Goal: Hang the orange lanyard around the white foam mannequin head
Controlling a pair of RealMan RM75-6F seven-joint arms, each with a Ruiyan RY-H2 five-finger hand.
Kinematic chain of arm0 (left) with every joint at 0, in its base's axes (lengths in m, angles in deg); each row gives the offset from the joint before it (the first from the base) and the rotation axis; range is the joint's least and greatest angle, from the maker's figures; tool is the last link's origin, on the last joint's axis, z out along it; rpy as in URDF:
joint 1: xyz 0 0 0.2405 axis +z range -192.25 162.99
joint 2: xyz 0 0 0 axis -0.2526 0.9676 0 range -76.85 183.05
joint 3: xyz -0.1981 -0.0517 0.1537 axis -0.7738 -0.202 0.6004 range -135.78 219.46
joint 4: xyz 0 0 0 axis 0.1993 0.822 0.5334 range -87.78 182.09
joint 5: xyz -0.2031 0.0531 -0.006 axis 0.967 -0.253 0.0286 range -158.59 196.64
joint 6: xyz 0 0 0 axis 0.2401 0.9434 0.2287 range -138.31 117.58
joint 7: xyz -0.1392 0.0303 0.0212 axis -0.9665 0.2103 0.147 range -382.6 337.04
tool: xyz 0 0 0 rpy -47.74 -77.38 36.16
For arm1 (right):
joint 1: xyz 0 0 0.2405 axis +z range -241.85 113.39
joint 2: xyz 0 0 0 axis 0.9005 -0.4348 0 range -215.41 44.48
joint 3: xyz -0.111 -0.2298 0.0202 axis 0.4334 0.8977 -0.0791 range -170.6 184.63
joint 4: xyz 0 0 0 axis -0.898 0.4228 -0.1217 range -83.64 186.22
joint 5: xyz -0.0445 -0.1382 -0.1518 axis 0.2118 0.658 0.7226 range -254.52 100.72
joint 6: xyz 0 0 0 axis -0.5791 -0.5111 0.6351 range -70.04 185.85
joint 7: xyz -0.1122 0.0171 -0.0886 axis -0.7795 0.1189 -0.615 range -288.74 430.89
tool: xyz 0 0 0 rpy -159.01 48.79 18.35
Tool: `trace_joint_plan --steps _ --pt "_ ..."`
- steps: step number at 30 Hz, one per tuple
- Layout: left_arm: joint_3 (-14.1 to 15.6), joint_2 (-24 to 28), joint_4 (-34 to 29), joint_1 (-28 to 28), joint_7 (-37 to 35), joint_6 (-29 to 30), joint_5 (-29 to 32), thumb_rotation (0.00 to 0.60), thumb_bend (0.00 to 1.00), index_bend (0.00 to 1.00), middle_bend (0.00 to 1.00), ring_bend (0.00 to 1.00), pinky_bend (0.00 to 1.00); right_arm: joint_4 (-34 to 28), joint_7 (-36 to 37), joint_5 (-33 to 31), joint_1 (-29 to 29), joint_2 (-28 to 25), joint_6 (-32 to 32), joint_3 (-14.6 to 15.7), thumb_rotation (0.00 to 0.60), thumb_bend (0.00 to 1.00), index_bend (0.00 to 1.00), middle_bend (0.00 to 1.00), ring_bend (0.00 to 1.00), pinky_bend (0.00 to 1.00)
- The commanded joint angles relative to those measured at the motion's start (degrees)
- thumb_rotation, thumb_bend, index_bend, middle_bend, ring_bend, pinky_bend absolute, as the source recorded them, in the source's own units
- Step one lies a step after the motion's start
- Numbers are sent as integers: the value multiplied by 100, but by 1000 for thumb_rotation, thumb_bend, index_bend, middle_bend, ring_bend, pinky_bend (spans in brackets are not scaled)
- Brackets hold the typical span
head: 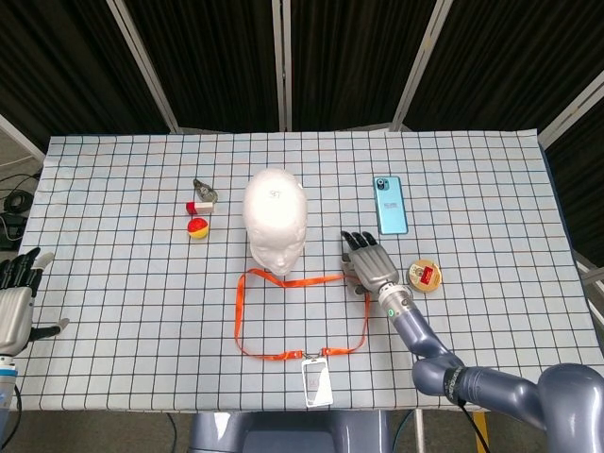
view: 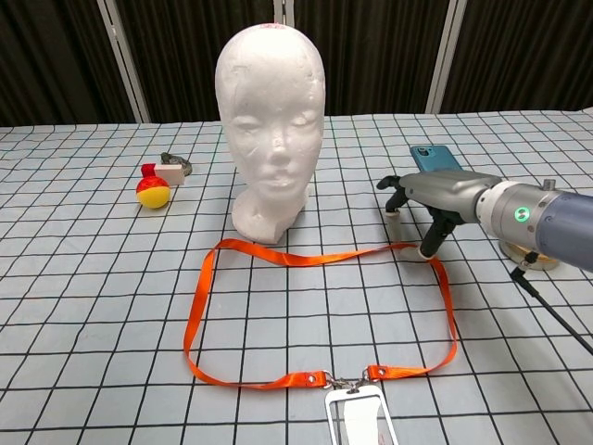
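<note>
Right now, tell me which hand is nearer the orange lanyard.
Right. The right hand hovers at the orange lanyard's far right corner, fingertips at the strap. The left hand sits at the table's left edge, far away.

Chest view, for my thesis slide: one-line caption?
Right hand reaches the orange lanyard lying flat before the white foam mannequin head.

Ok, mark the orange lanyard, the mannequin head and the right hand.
orange lanyard [view: 196, 311]: chest view, left side of strap.
mannequin head [view: 269, 111]: chest view, on the face.
right hand [head: 370, 264]: head view, back of the hand.
</note>
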Motion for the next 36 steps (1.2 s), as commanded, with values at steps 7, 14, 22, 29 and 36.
trace_joint_plan --steps 7,14,22,29,36 --pt "6 7 15 -15 -30 -22 23 600 0 0 0 0 0 102 40 -56 45 145 -29 52 600 313 581 0 0 0" --pt "-2 46 73 -31 -165 -56 7 600 0 0 0 0 0 146 118 17 47 184 5 93 600 427 663 0 0 0" --pt "33 21 156 -139 -381 -216 -200 600 51 0 0 0 0 6 310 74 -7 59 -22 120 600 511 683 0 0 0" --pt "-160 -294 464 -678 -776 -846 -361 600 164 60 0 0 0 -288 503 67 -33 -150 -51 56 600 556 702 0 0 0" --pt "-485 -828 897 -1536 -607 -1782 -129 600 301 196 0 0 0 -547 541 -26 -6 -348 -119 28 600 615 709 0 0 0"
